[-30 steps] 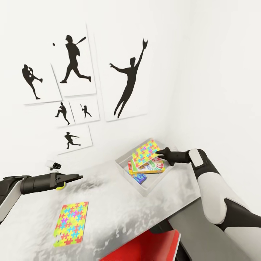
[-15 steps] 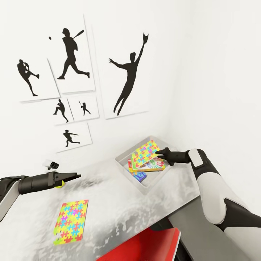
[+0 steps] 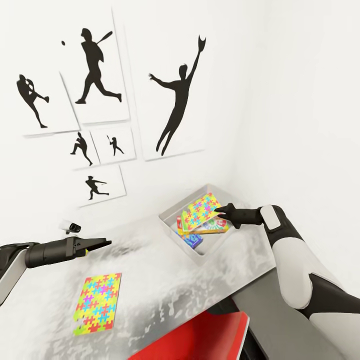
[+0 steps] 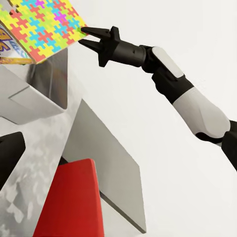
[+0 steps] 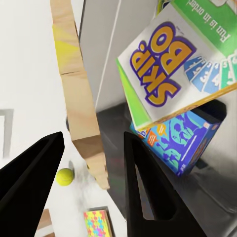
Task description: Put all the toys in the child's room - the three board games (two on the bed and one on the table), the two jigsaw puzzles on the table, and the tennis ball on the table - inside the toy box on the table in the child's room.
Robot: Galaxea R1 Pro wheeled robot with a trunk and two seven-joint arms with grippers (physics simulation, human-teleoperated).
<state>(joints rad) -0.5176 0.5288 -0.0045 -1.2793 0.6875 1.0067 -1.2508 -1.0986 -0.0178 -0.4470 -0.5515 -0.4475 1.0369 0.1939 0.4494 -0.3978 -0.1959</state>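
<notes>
The toy box (image 3: 170, 223) stands at the table's (image 3: 165, 290) far right corner. Board games lie in it: a Skip-Bo box (image 5: 163, 74), a blue box (image 5: 182, 143) and a green-and-white one (image 3: 214, 226). One jigsaw puzzle (image 3: 200, 209) leans tilted on top of them. My right gripper (image 3: 218, 210) is open at its raised corner, with the board's edge (image 5: 81, 103) between the spread fingers. A second jigsaw puzzle (image 3: 97, 302) lies flat near the table's front left. My left gripper (image 3: 106, 243) hovers open over the table's left part. The tennis ball (image 5: 64, 176) sits just beyond that puzzle.
A red chair (image 3: 200, 340) is tucked under the table's front edge. A small white gadget (image 3: 72, 227) sits by the wall at the back left. Baseball silhouette posters (image 3: 175, 95) cover the wall. White walls close the corner behind and right of the toy box.
The head view has shifted a little, sliding the posters left. My left gripper drew back slightly and now covers the tennis ball in the head view. The right gripper stays at the leaning puzzle.
</notes>
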